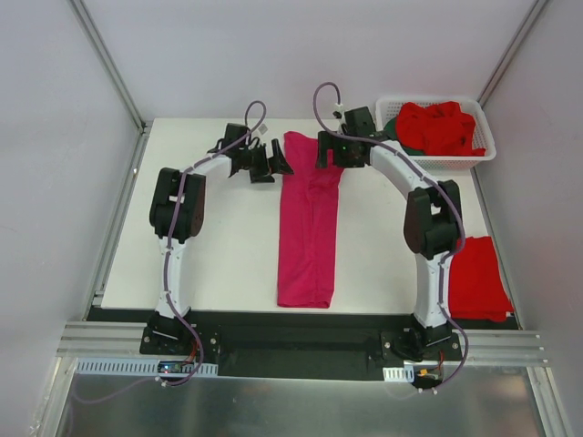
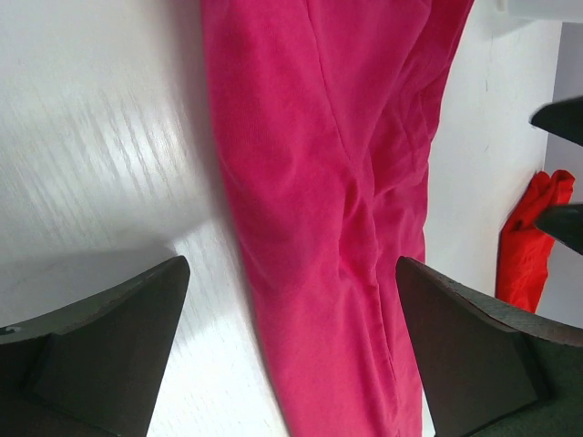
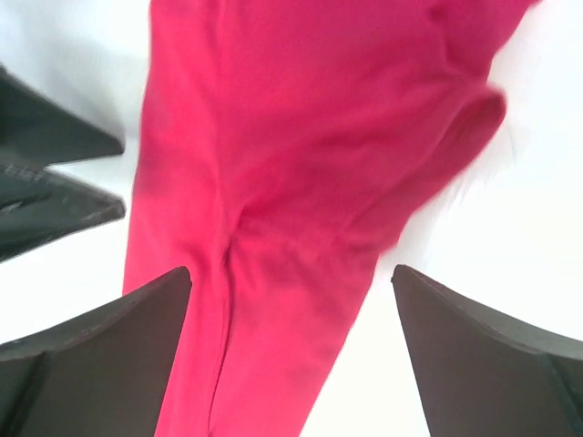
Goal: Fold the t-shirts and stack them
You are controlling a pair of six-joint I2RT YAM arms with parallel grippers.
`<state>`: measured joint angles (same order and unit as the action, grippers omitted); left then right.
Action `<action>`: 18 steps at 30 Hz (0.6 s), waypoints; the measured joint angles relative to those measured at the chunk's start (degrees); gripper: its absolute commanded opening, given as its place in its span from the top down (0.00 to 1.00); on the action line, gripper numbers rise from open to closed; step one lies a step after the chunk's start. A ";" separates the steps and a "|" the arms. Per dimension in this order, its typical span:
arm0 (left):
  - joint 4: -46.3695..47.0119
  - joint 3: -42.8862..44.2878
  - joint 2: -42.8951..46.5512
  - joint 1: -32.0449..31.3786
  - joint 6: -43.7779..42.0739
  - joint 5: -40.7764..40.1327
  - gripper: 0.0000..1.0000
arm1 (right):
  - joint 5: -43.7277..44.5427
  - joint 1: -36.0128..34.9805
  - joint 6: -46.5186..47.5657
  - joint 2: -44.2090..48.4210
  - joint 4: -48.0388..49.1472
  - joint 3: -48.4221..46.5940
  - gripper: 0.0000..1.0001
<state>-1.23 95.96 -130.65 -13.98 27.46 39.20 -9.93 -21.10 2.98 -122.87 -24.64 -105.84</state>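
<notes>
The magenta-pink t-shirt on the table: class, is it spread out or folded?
Folded lengthwise: the magenta-pink t-shirt lies as one long narrow strip on the table; both wrist views show creases and overlapping layers along it.

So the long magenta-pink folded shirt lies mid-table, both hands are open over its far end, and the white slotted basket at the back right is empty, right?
Not quite. The white slotted plastic basket is not empty: the top external view shows bright red cloth heaped in it, with dark green cloth at its left edge. The rest stands.
</notes>
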 measured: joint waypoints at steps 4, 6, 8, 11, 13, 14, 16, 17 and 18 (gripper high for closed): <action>0.20 -6.21 4.61 -0.79 0.52 -0.70 0.01 | 0.46 -1.29 0.02 6.99 -2.73 5.35 0.04; -1.88 -9.42 7.78 -1.95 0.57 -1.14 0.01 | 0.15 -1.84 -0.57 11.34 -3.13 8.98 0.04; -5.03 -11.32 10.97 -3.37 0.24 -2.40 0.01 | -0.44 -2.01 -1.79 16.17 -3.67 13.16 0.04; -8.81 -14.71 17.64 -4.96 0.00 -3.54 0.01 | -2.47 -1.99 -3.74 22.60 -4.00 19.69 0.04; -10.51 -19.32 25.31 -5.57 -0.09 -3.78 0.01 | -4.31 -1.99 -5.03 27.36 -3.15 25.83 0.04; -11.39 -20.39 27.45 -5.55 -0.09 -3.80 0.00 | -4.83 -1.99 -5.60 29.07 -3.21 28.09 0.04; -11.69 -25.29 35.10 -5.40 -0.20 -3.96 0.01 | -7.45 -1.97 -7.10 34.03 -1.20 35.69 0.04; -12.13 -27.52 38.47 -5.29 -0.11 -3.93 0.01 | -8.50 -1.99 -7.78 35.89 -0.90 38.40 0.04; -12.04 -30.21 42.16 -5.07 -0.07 -3.87 0.01 | -10.03 -1.97 -8.59 37.94 -0.39 41.51 0.04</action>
<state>-13.28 65.76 -88.49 -19.05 27.40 35.33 -19.97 -23.07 -5.61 -84.93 -25.04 -64.34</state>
